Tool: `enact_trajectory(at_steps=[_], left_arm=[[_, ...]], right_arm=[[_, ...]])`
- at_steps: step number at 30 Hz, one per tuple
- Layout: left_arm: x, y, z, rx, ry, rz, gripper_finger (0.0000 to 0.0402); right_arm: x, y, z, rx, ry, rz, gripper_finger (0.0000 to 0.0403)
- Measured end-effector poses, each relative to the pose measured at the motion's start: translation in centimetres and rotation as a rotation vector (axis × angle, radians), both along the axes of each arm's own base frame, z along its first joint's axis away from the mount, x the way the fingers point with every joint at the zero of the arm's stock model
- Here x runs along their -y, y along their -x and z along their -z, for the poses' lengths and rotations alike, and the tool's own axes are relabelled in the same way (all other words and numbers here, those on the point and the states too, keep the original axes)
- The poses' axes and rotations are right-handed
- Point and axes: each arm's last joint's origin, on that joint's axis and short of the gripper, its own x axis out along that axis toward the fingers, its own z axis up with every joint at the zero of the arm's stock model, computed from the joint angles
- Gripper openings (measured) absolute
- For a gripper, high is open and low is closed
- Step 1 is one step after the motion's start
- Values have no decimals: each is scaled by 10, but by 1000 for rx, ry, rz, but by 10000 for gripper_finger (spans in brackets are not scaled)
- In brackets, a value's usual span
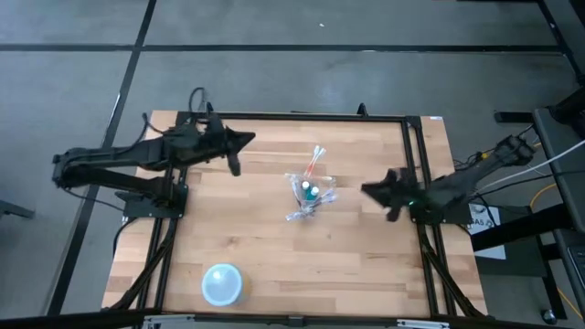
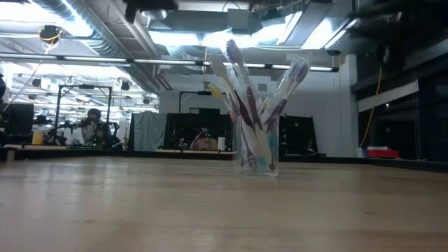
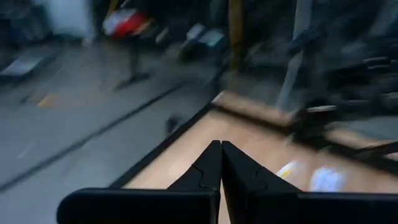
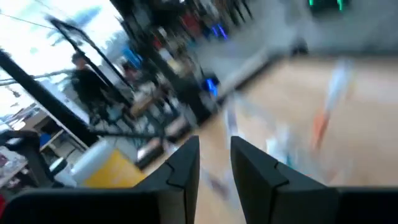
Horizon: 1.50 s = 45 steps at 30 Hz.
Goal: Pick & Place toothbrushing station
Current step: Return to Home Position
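A small clear plastic cup (image 1: 311, 194) stands upright on its base at the middle of the wooden table (image 1: 274, 247). Several thin white toothbrushes (image 1: 315, 164) with orange or purple accents lean out of it, and something teal (image 1: 312, 192) sits inside. The cup also shows in the low view (image 2: 259, 150), with the brushes (image 2: 241, 84) fanning out above its rim. My left gripper (image 1: 241, 143) is shut and empty near the far left of the table. My right gripper (image 1: 367, 191) is mostly shut and empty, just right of the cup. A blurred brush shows in the right wrist view (image 4: 320, 127).
A white and yellow tub with a pale round top (image 1: 222, 283) stands near the table's near edge, left of centre. A dark frame (image 1: 416, 164) runs along the table's far and side edges. In the low view a person (image 2: 91, 122) shows in the room beyond the table.
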Motion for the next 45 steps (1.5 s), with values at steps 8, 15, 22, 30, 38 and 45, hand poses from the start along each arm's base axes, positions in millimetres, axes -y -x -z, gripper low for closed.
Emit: enact_trajectory(at_steps=[8, 15, 22, 30, 38, 45], left_arm=[[-9, 25, 16, 215, -61, 145, 5], [-2, 63, 72, 296, -82, 167, 10], [25, 75, 109, 240, -110, 302, 10], [52, 85, 128, 175, -242, 294, 8], [52, 107, 139, 170, -250, 263, 8], [49, 113, 143, 175, -246, 214, 8]], right_arm=[[35, 44, -31, 166, 269, 81, 94], [37, 46, -14, 99, 408, 94, 94], [32, 40, 23, 149, 438, 134, 94], [28, 41, 37, 83, 553, 171, 94], [27, 41, 54, -96, 678, 166, 93], [31, 40, 61, -83, 664, 1, 93]])
